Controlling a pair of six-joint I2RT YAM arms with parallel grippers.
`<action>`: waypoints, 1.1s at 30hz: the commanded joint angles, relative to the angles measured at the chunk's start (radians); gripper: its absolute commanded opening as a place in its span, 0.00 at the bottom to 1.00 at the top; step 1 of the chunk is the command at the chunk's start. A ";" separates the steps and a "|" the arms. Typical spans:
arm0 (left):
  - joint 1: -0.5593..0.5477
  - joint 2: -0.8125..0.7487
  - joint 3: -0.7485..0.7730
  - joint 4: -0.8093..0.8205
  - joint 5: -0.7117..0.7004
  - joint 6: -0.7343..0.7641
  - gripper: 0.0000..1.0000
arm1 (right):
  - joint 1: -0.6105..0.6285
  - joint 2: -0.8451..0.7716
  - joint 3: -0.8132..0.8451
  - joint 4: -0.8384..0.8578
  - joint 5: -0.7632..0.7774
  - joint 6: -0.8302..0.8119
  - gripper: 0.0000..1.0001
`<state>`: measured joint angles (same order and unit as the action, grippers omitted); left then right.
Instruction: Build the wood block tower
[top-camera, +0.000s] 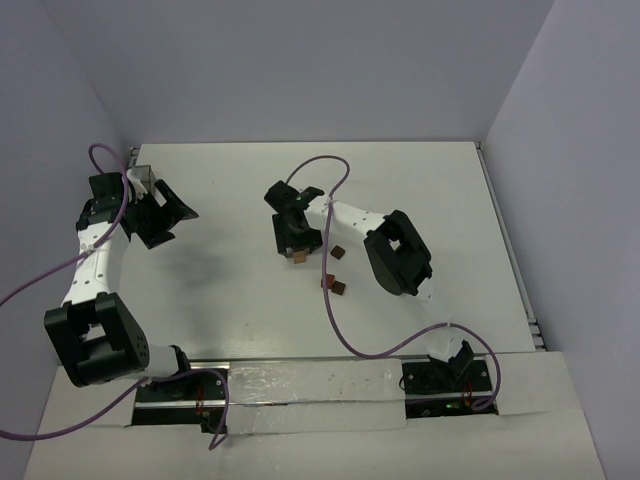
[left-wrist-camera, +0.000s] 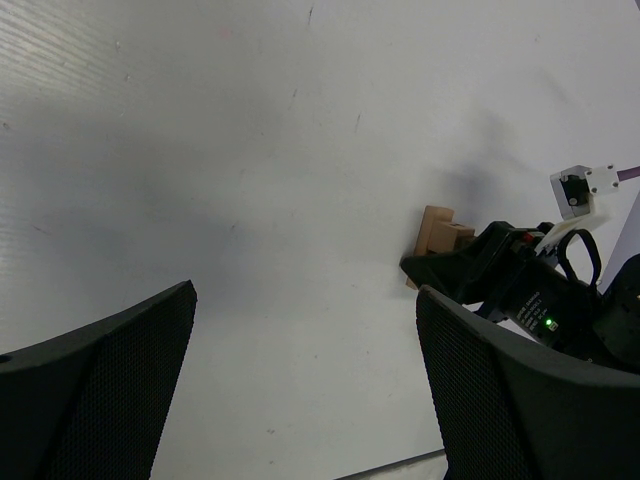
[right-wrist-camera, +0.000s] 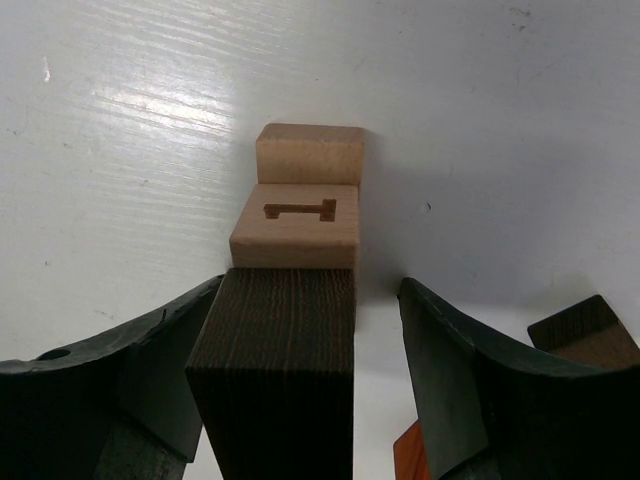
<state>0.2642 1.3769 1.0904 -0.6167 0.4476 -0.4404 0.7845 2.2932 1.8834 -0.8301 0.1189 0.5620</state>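
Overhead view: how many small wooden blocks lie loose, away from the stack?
3: one dark block right of the stack, and a reddish block beside a brown block lower in the picture. Others may be hidden.

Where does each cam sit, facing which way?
Top external: above and behind, looking down on the table; left arm and right arm show.
Left wrist: faces across the table at the wood block tower; left gripper frames the view.
Right wrist: looks down the tower; right gripper straddles it.
Shared: the tower, all three.
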 joint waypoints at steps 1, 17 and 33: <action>0.009 0.005 0.012 0.040 0.026 0.008 0.97 | -0.007 0.009 0.046 -0.026 0.046 0.027 0.75; 0.011 -0.003 0.010 0.039 0.033 0.010 0.97 | -0.002 -0.044 0.096 -0.029 0.060 -0.006 0.95; 0.017 -0.094 -0.006 0.053 0.078 0.051 0.99 | 0.058 -0.396 -0.011 0.042 0.115 -0.130 1.00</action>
<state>0.2707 1.3347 1.0881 -0.6159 0.4740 -0.4143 0.8170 2.0525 1.8997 -0.8383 0.1833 0.4822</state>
